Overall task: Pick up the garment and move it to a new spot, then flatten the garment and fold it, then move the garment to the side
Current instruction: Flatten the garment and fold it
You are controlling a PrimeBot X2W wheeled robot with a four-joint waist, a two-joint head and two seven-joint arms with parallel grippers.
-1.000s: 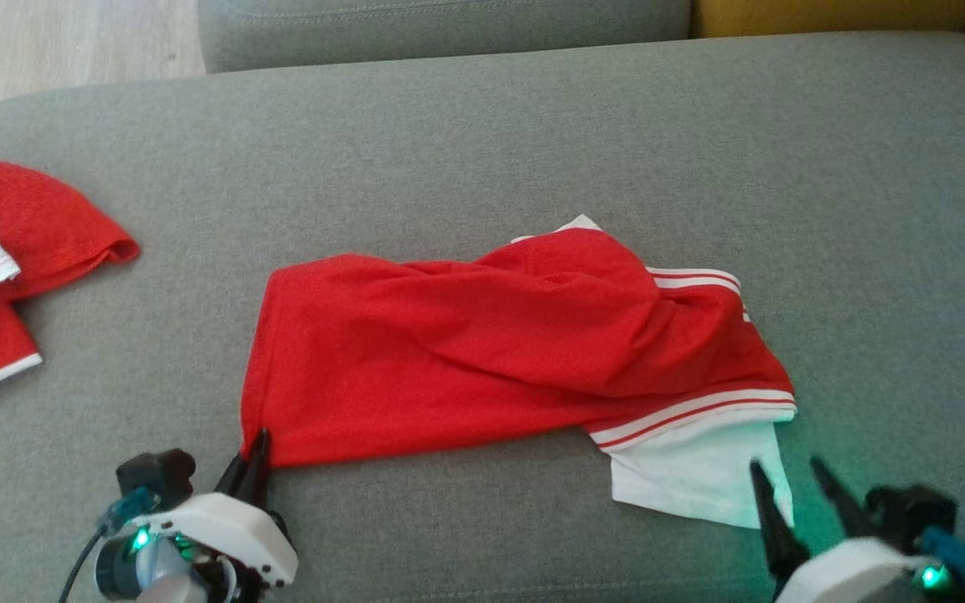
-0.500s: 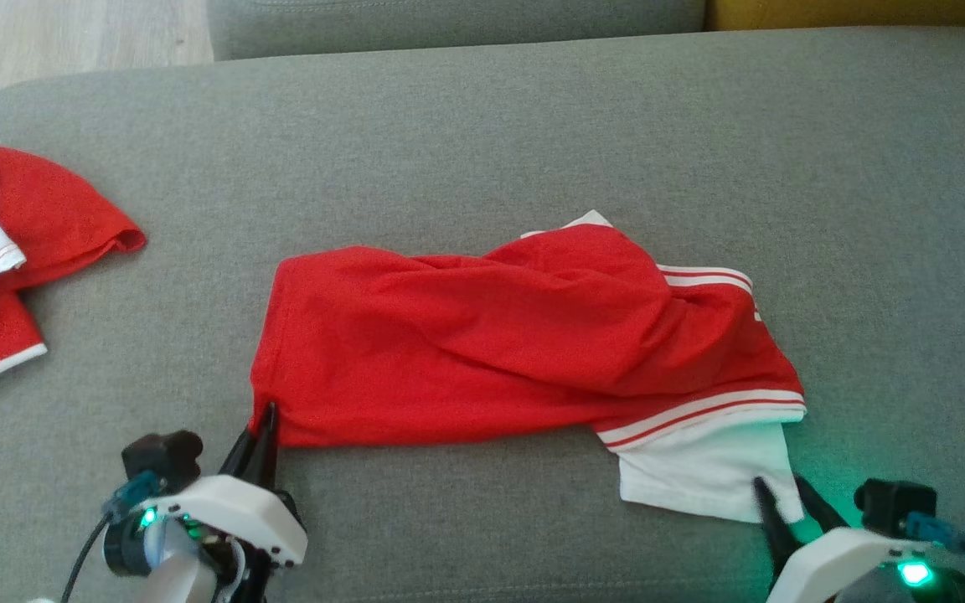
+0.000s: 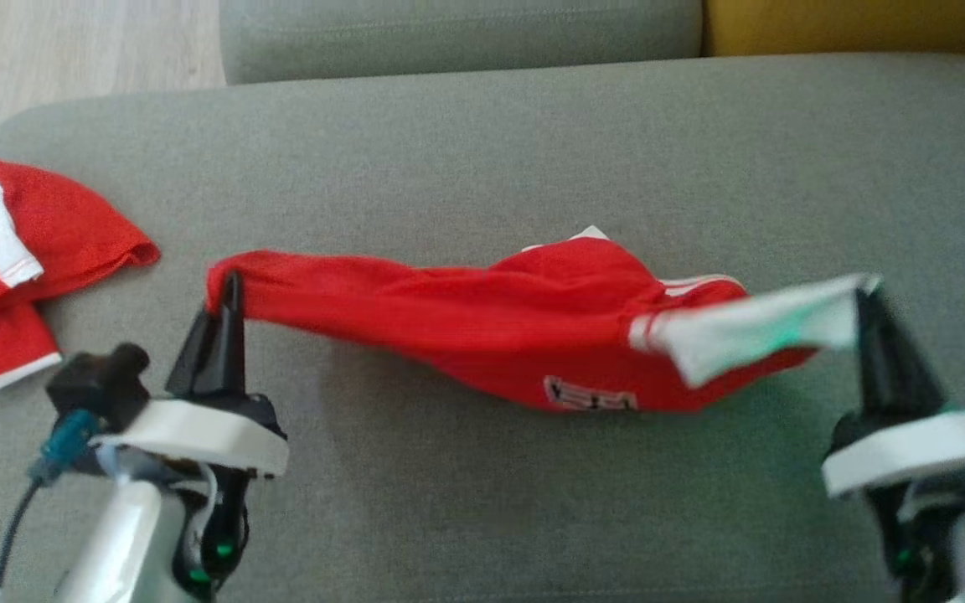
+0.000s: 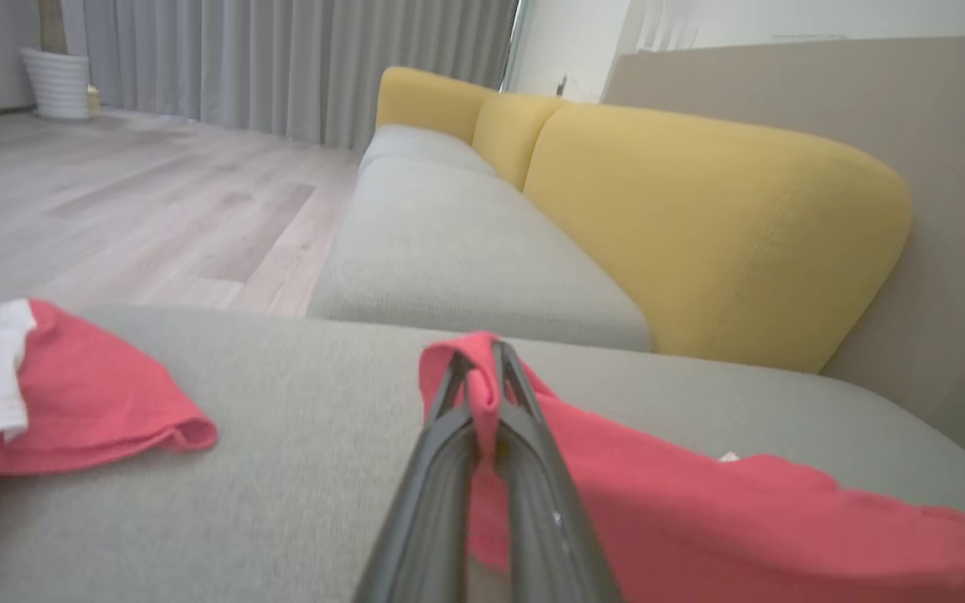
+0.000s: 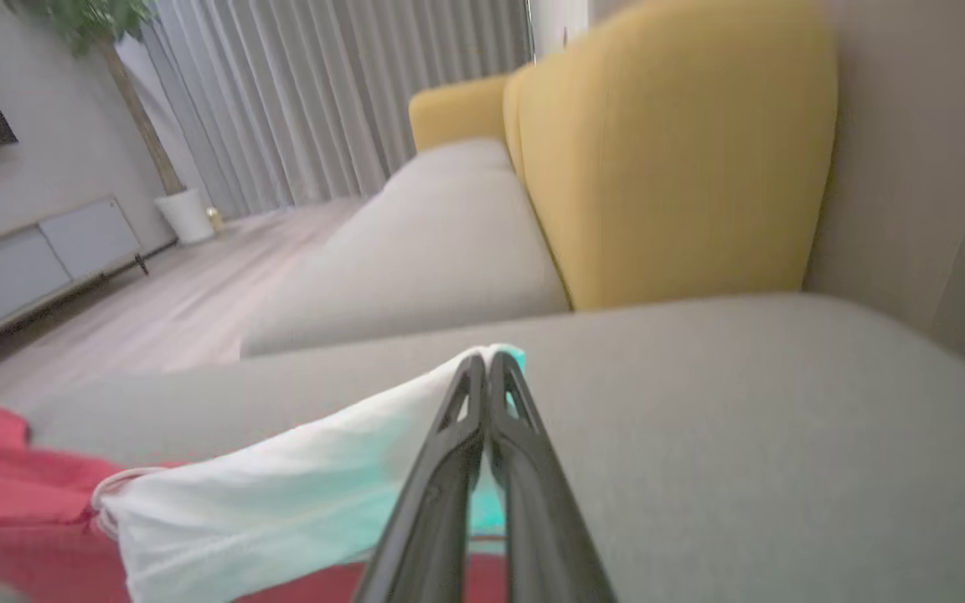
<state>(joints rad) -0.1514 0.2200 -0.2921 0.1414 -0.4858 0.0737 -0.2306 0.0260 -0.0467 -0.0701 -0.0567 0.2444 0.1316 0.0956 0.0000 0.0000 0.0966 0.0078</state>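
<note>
A broad grey sofa cushion fills the near ground. Nearest, at the lower left of the head view, the left pincer is pressed together on a red corner of the garment; the left wrist view shows that corner bunched between the two dark fingers at the pincer's tips. At the lower right, the right pincer is likewise closed, pinching the garment's white end, which the right wrist view shows caught at the pincer and trailing off to that view's left. The garment hangs stretched between the two grips, both ends raised, its red middle sagging towards the cushion with a white printed patch showing on the low edge. Farther left, a second red and white garment lies crumpled on the cushion, well apart. Beyond comes another grey seat with a yellow backrest, then pale wood floor. Farthest, by grey curtains, stands a white pot holding a plant's thin trunk.
</note>
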